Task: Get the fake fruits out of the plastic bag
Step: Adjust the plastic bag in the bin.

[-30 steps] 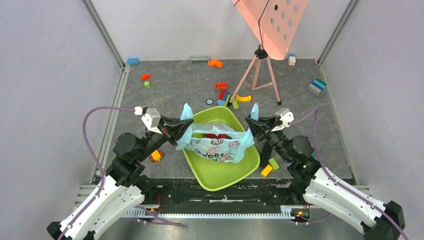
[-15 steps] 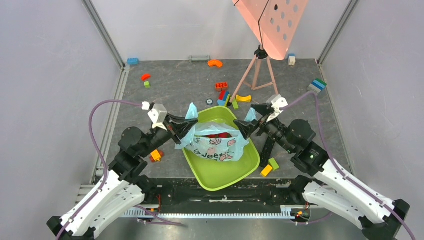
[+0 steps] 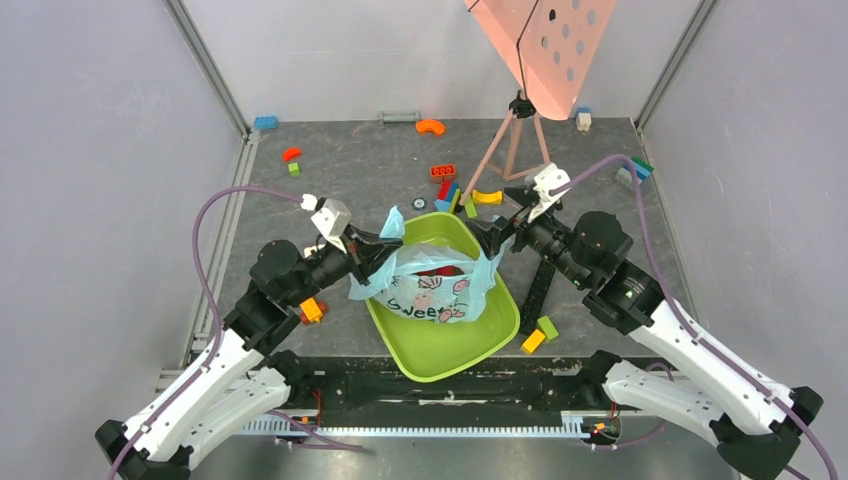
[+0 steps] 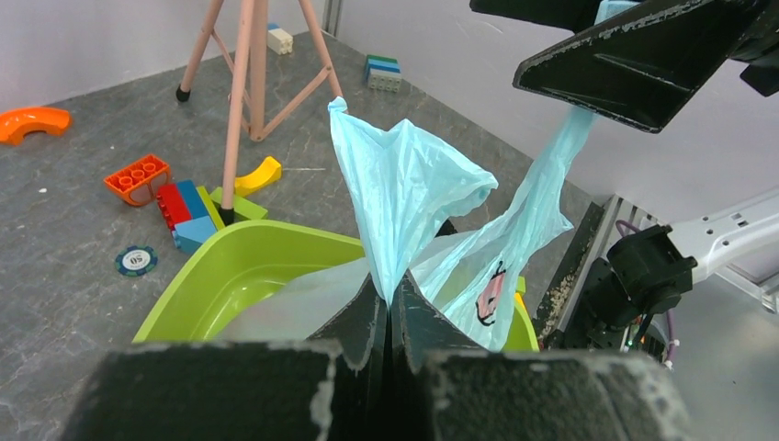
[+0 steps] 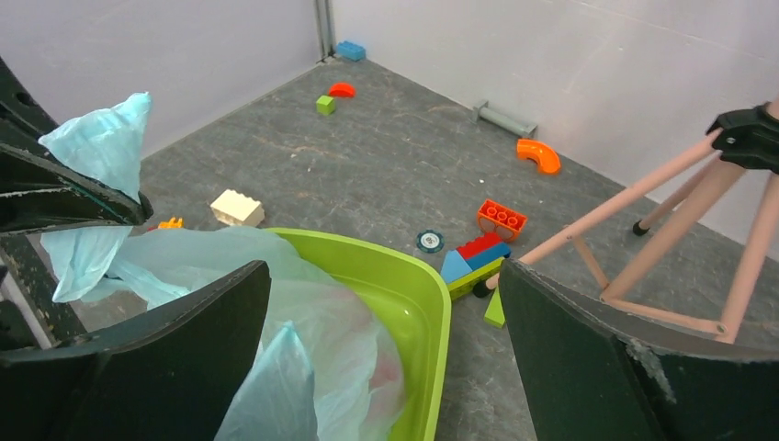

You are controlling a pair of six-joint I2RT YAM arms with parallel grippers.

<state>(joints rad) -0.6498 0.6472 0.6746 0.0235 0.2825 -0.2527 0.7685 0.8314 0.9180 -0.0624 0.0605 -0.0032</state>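
The light-blue plastic bag (image 3: 435, 285) sits slumped in the lime-green tub (image 3: 440, 365). My left gripper (image 3: 385, 245) is shut on the bag's left handle (image 4: 404, 193), the jaws (image 4: 390, 299) pinching the film well above the tub rim (image 4: 239, 266). My right gripper (image 3: 497, 238) stands wide open (image 5: 384, 276) over the tub's far right corner. The bag's right handle (image 5: 276, 386) rises loose beside its left finger, not pinched. One red fake fruit (image 3: 452, 270) shows through the bag mouth, a reddish blur (image 5: 386, 367) in the right wrist view. The other fruits are hidden.
A pink tripod (image 3: 520, 150) carrying a perforated pink board stands behind the tub. Toy blocks lie around: a cluster (image 3: 447, 190) by a poker chip (image 3: 419, 203), an orange one (image 3: 313, 311) by the left arm, yellow and green ones (image 3: 540, 335) right of the tub.
My right gripper opened, let go of the bag's right handle and shifted toward the back. My left gripper moved slightly right with its handle, and the bag sagged into the tub.
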